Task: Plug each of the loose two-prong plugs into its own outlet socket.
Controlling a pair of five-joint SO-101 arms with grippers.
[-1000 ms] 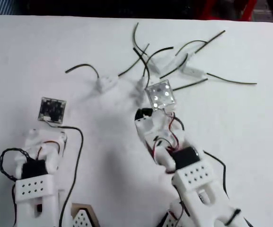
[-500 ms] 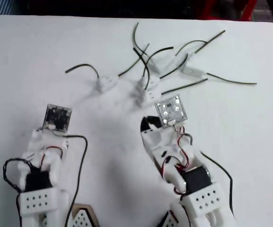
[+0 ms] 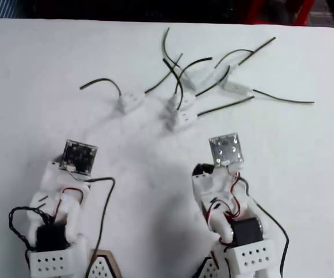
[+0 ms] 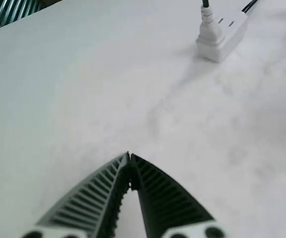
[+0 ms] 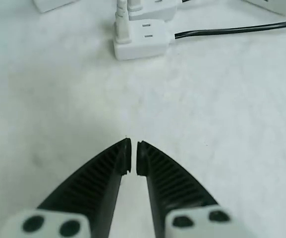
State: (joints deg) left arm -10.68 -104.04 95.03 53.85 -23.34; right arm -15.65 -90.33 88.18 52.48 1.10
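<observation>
Several white outlet blocks with black cords lie in a cluster at the far middle of the table, among them one (image 3: 130, 102) at the left and one (image 3: 181, 119) nearest the arms. In the left wrist view an outlet block (image 4: 227, 33) has a white plug (image 4: 208, 29) seated in it. The right wrist view has another block (image 5: 147, 38) with a plug (image 5: 123, 25) in its end. My left gripper (image 4: 129, 157) is shut and holds nothing, low over bare table. My right gripper (image 5: 132, 145) is also shut and holds nothing, well short of the blocks.
The left arm (image 3: 59, 202) stands at the near left, the right arm (image 3: 227, 202) at the near middle right. Black cords (image 3: 282, 98) trail from the cluster toward the far right. Bare white table (image 3: 138, 174) lies between the arms and the blocks.
Both arms have drawn back toward the near edge, away from the outlet cluster. The right arm also shifted to the right, uncovering the nearest block.
</observation>
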